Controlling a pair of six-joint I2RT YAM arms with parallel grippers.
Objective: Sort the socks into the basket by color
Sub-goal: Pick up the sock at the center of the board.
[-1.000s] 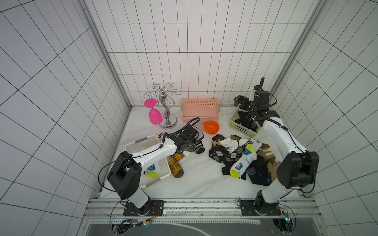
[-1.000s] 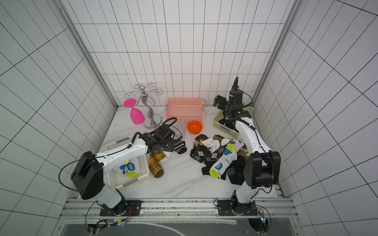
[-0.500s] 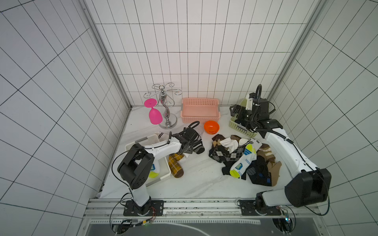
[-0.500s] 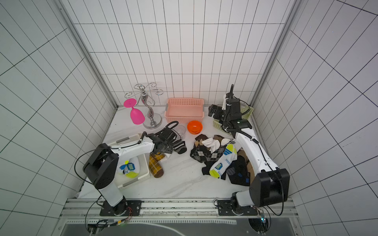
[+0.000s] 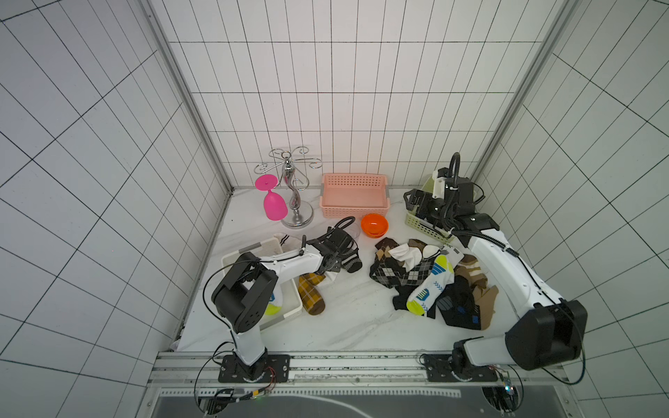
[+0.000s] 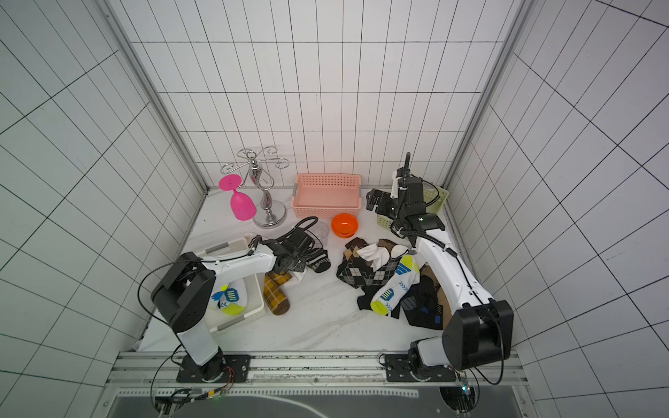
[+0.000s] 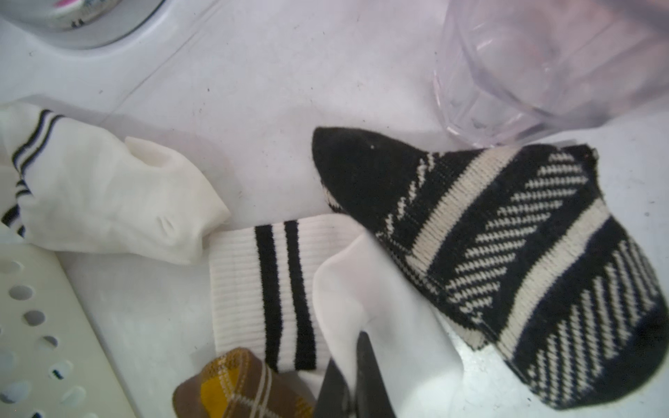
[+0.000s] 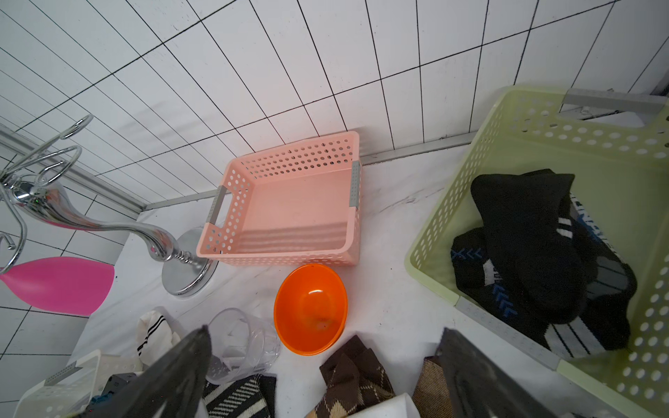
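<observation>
At the table's eight o'clock, beside the white basket [image 5: 260, 248], the left gripper [image 7: 353, 376] is pinched shut on a fold of the white striped sock [image 7: 260, 289], with the black striped sock [image 7: 506, 253] lying against it at three o'clock. Lifting may drag that black sock into the whites or bump the clear cup [image 7: 543, 72] just beside it. At two o'clock, the right gripper [image 8: 325, 331] hangs wide and empty by the green basket [image 8: 434, 253].

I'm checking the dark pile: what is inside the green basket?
Black socks with blue and white marks lie heaped inside the green basket. How many there are, and whatever lies under the heap, cannot be seen.
</observation>
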